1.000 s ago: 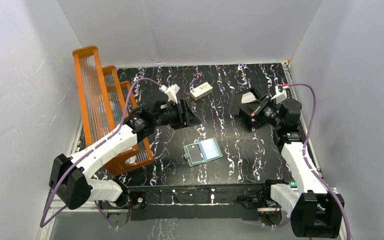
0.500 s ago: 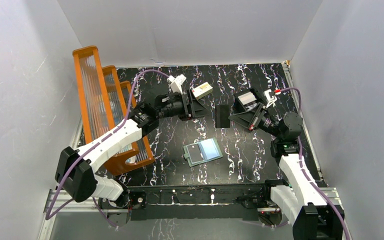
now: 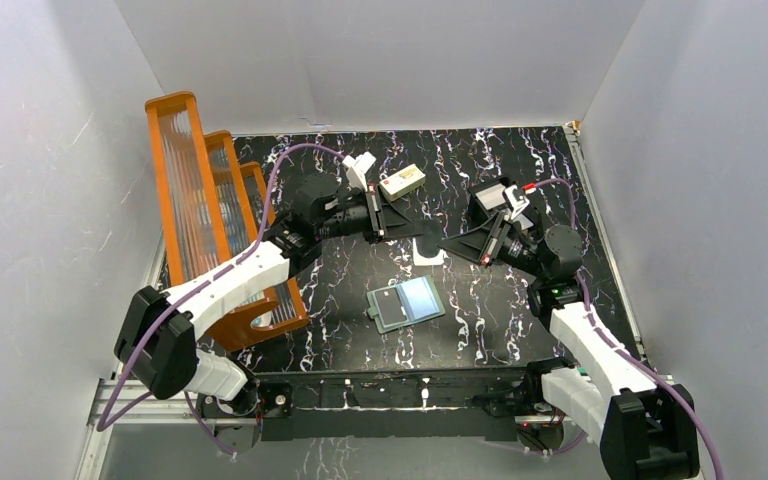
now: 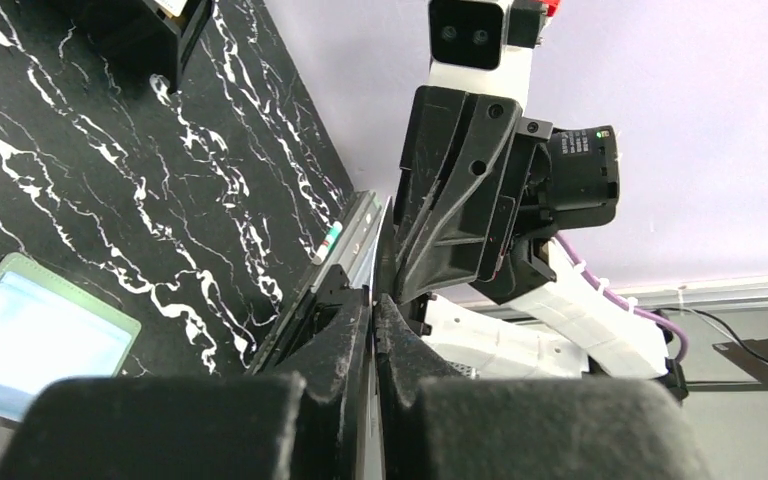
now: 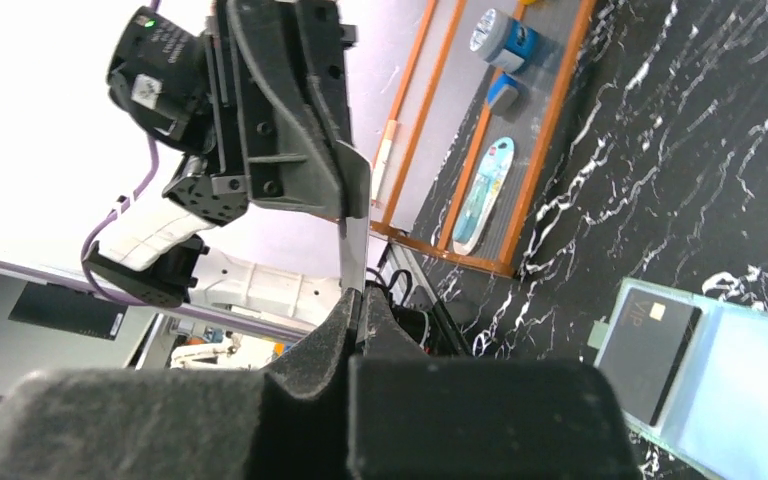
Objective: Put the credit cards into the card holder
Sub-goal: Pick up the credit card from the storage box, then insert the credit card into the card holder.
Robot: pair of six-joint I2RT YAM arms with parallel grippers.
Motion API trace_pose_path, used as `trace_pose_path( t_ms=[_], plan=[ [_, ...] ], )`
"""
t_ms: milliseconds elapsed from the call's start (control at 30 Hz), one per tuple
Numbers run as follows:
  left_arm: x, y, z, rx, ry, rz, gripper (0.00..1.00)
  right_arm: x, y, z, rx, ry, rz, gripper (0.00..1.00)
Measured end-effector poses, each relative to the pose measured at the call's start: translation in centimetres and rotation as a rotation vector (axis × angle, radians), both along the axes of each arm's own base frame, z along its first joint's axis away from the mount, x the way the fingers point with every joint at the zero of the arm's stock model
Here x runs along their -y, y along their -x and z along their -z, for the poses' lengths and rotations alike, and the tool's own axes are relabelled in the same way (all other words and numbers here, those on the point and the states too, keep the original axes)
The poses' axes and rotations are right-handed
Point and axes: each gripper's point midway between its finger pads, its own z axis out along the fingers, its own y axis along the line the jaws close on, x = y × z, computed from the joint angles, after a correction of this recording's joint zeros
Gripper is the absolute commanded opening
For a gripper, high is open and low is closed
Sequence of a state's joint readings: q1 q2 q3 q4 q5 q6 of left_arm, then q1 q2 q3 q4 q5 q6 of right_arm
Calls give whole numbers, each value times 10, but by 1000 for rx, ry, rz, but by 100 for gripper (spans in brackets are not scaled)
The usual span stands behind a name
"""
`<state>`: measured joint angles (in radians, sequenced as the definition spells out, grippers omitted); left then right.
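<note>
- Hung clear of the table at mid-frame in the overhead view: one black-and-white card point(image 3: 427, 255), higher in the frame than the open wallet point(image 3: 407, 303).
- Spanned roughly left to right between the two claws there, with a broad face turned up toward the overhead camera.
- Showed only as a thin edge in both wrist views point(image 4: 384, 240) point(image 5: 352, 250), running almost straight up the frame.
- Was pinched at one end by the left claw point(image 3: 412, 236), fingers point(image 4: 345, 335) pressed together on it.
- Was pinched at the other end by the right claw point(image 3: 448, 248), fingers point(image 5: 325, 335) likewise tight on the edge.
- Reached from the lower left up and rightward past the orange rack point(image 3: 185, 190): left arm, wrist near level.
- Rose from the lower right, bent at the elbow, forearm aimed left toward centre: right arm.
- Lay flat with its pale blue lining up and a dark card point(image 5: 648, 348) in its left pocket: the wallet.
</note>
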<state>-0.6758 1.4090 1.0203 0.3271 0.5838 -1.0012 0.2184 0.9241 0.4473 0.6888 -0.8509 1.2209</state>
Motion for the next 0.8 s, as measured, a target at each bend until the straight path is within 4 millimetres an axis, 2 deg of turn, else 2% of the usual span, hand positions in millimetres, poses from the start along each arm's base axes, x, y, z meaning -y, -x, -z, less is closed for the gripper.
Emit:
trace_pose_path(
  t_ms=[100,167,333,400,500,633,700,800],
  plan=[
    [-2,0,5,1,-24,-15,0,1,-4,14,-38,34,21,32],
    [-7,-1,17,-14,-78,-38,0,2,-9,26,-65,84,50,41],
    [-30,-1,56,-52,-228,-124,0,13,-29,55,-124,239,176,44],
    [-39,3,73,-77,-270,-144,0,19,-35,76,-170,311,221,44],
    [-46,9,101,-130,-325,-151,0,25,-42,127,-301,452,255,44],
    [-49,13,134,-198,-383,-146,0,32,-32,192,-470,632,238,46],
    [-51,14,148,-224,-408,-148,0,33,-25,210,-505,698,226,46],
    [-54,17,164,-255,-435,-149,0,32,-18,224,-511,762,216,47]
  ],
)
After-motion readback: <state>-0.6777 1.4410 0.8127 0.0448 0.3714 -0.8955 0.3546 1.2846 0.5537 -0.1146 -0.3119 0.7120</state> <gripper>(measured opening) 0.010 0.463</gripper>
